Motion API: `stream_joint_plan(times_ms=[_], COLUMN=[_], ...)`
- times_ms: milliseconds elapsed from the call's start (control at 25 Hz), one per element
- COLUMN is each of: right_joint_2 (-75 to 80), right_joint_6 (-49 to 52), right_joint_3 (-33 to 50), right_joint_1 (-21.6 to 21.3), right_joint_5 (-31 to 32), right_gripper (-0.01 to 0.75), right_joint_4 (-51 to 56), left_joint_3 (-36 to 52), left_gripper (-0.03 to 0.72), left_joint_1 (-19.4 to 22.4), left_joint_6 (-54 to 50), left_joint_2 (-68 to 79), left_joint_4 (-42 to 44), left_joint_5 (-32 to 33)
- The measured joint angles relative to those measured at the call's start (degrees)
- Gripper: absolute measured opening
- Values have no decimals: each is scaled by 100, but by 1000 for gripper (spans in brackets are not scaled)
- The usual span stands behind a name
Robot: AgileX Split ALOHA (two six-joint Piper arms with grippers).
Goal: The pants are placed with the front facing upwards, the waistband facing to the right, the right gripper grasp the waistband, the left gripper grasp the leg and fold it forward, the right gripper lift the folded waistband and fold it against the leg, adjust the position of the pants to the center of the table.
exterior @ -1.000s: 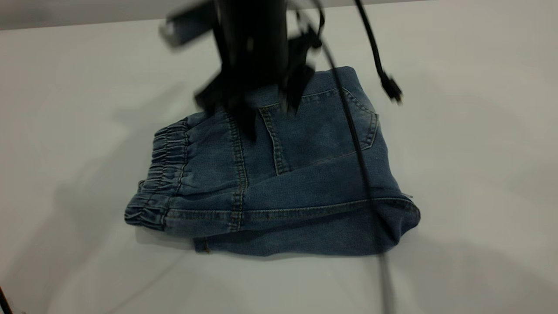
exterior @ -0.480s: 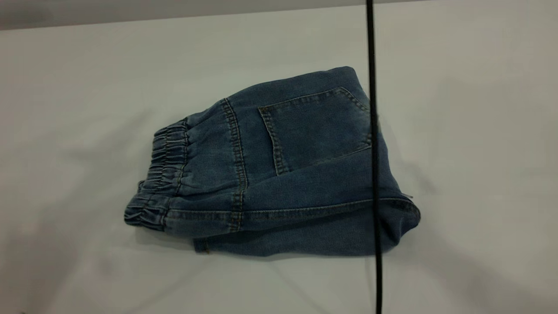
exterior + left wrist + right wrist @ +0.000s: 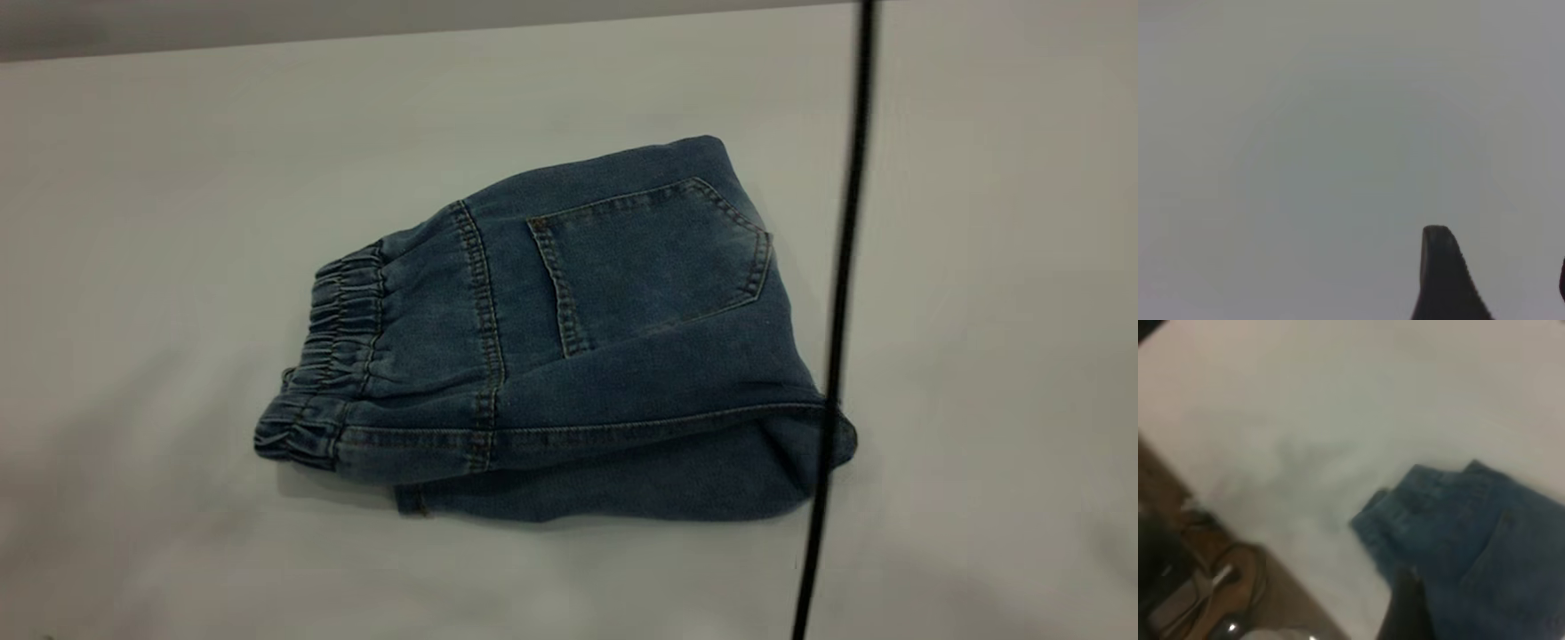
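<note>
The pants (image 3: 569,356) lie folded on the white table (image 3: 178,178), patch pocket up. Their gathered waistband (image 3: 333,347) forms the left edge of the bundle. Neither gripper shows in the exterior view. My left gripper (image 3: 1501,260) is part open, raised high and pointing sideways, with one thick black finger (image 3: 1441,273) in view and a sliver of the other at the picture's border. My right gripper (image 3: 1458,613) hangs above a corner of the pants (image 3: 1485,540); one dark finger (image 3: 1405,610) shows, with wide denim beside it and nothing held.
A black cable (image 3: 840,311) hangs down across the right end of the pants. The table's far edge (image 3: 444,31) runs along the back. Past the table edge in the right wrist view lie cables and gear (image 3: 1211,587) on a brown floor.
One second ago a black arm and gripper hung over the pants' pocket; it has left the exterior view. The hanging cable has swung to the right. The pants have not moved.
</note>
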Motion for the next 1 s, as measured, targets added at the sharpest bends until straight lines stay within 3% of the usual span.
stream_joint_plan(times_ms=[240, 440, 680, 840, 1000], right_joint_2=[-1650, -3363, -5675, -7182, -8170], right_joint_6=[41, 41, 24, 90, 64], right_joint_3=[1464, 3037, 5080, 6270, 7034], right_joint_1=[586, 593, 588, 588, 588], right_joint_5=[-14, -52, -891, -1241, -1007], right_gripper=[460, 460, 460, 460, 460], right_joint_4=[-549, -957, -926, -583, -511], left_joint_3=[0, 0, 0, 45, 360], left_gripper=[372, 372, 372, 372, 372], left_joint_1=[0, 0, 0, 0, 5], left_joint_6=[0, -107, -204, -536, -893], left_joint_2=[-737, -1355, -1754, -1892, -2107], left_joint_4=[0, -405, -1289, -1260, -1146], left_joint_5=[940, 2507, 4425, 5393, 6078])
